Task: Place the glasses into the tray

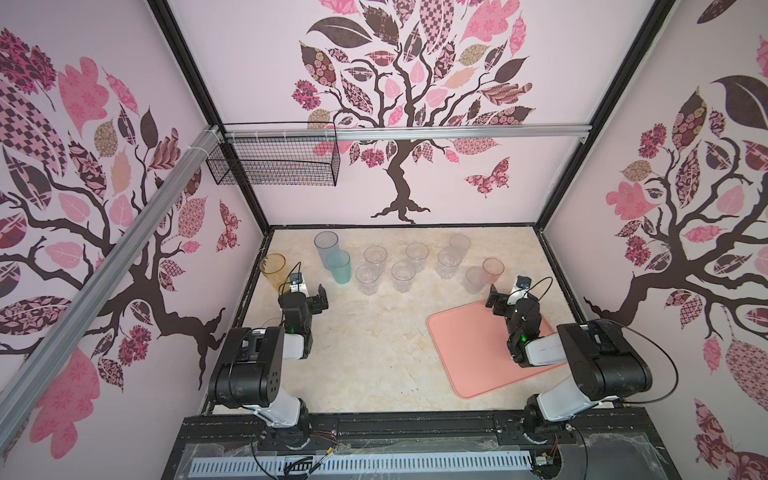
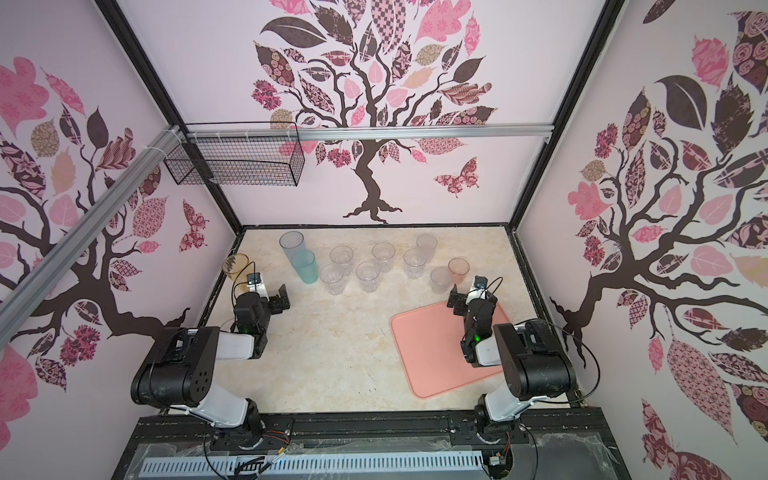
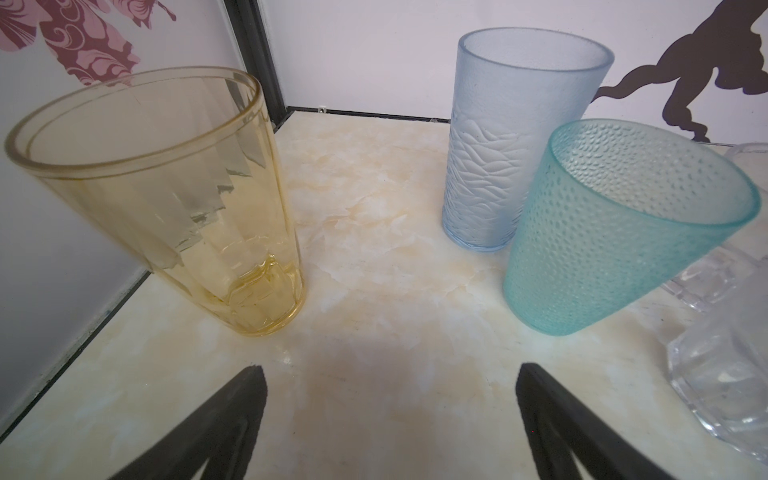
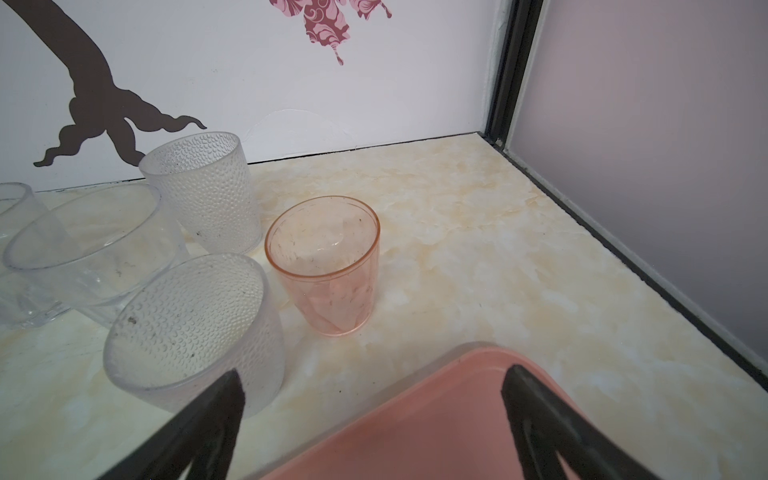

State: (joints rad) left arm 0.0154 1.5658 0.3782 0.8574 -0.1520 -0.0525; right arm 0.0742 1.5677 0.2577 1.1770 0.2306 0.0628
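Note:
Several glasses stand upright along the back of the table in both top views: amber (image 1: 272,268), tall blue-grey (image 1: 327,247), teal (image 1: 338,266), clear faceted ones (image 1: 403,275), frosted ones (image 1: 475,279) and a pinkish-orange one (image 1: 493,270). The salmon-pink tray (image 1: 469,353) (image 2: 432,353) lies bare at the front right. My left gripper (image 1: 318,299) (image 3: 390,370) is open and holds nothing, short of the gap between the amber glass (image 3: 166,199) and the teal glass (image 3: 615,232). My right gripper (image 1: 496,301) (image 4: 374,372) hangs open over the tray's far corner (image 4: 415,424), facing the pinkish-orange glass (image 4: 328,266) and a frosted glass (image 4: 195,328).
A black wire basket (image 1: 274,162) hangs high on the back wall at the left. Patterned walls close in the table on three sides. The amber glass stands close to the left wall. A clear faceted glass (image 3: 727,374) sits just right of the teal one.

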